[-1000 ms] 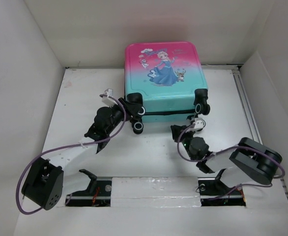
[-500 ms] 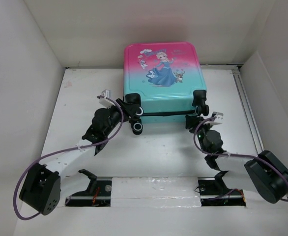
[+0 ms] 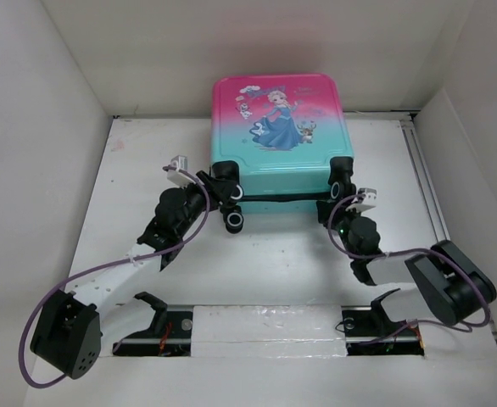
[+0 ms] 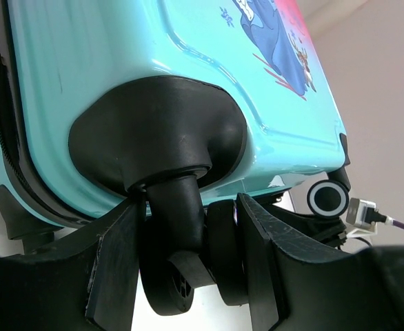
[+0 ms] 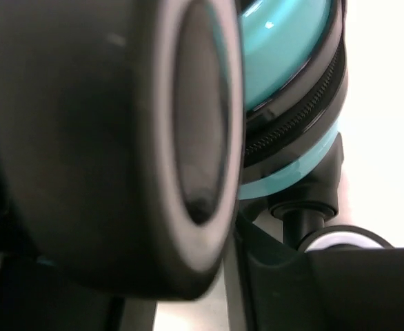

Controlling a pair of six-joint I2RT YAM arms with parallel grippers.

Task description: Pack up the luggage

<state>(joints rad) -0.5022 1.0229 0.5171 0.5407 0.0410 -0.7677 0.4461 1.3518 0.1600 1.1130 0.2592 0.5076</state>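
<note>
Left claw (image 3: 219, 188) stayed clamped on the caster (image 4: 178, 227) between its fingers (image 4: 116, 276) while the right claw (image 3: 332, 203), grip unreadable, had moved over to the wheel (image 5: 119, 138) ahead of it, so the luggage (image 3: 274, 127) just beyond both seemed braced at two corners for repositioning.

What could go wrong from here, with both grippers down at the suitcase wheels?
1. The left gripper is closed on the left wheel. The caster could swivel and slip out from between the fingers.
2. The right wheel fills the right wrist view, so the right gripper's hold cannot be checked.
3. Uneven pulls could twist the luggage on the table.
</note>
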